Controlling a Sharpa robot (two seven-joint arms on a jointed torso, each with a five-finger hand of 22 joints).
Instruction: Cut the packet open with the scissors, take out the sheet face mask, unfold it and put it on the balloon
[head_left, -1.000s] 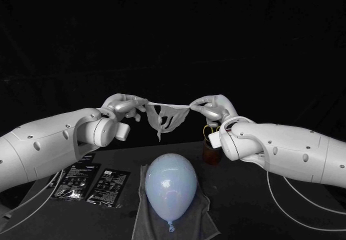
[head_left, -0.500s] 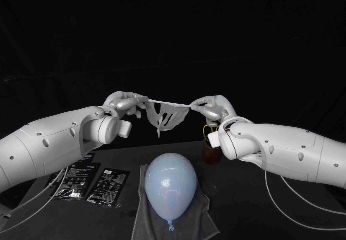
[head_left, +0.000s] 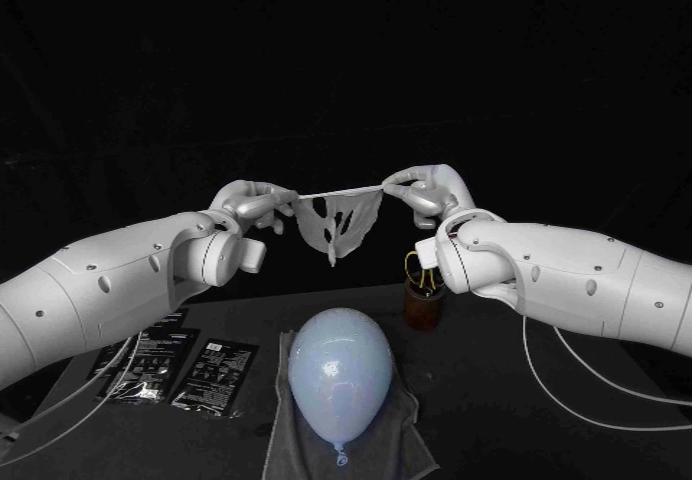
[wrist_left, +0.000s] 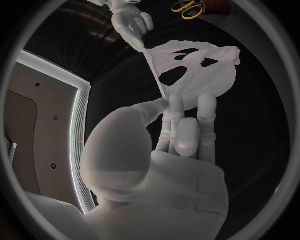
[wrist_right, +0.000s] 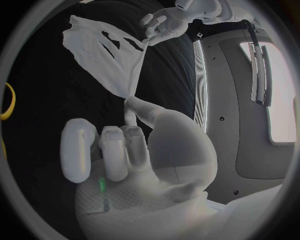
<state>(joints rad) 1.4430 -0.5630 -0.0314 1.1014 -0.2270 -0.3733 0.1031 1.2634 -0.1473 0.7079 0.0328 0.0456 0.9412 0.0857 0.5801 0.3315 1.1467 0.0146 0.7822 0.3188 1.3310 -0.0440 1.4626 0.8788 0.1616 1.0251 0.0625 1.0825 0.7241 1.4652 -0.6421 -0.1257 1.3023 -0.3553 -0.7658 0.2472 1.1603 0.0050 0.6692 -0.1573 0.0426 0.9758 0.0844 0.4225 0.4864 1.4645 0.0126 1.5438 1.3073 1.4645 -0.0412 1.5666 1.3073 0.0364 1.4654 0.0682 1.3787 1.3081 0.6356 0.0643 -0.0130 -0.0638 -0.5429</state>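
while the silver left hand and the silver right hand each pinch an upper corner, the thin white sheet face mask hangs stretched between them in the air, well apart from the pale blue oval balloon. its top edge is pulled into a taut line; the rest droops crumpled, with eye and mouth cut-outs showing. the balloon lies on a grey cloth on the black table.
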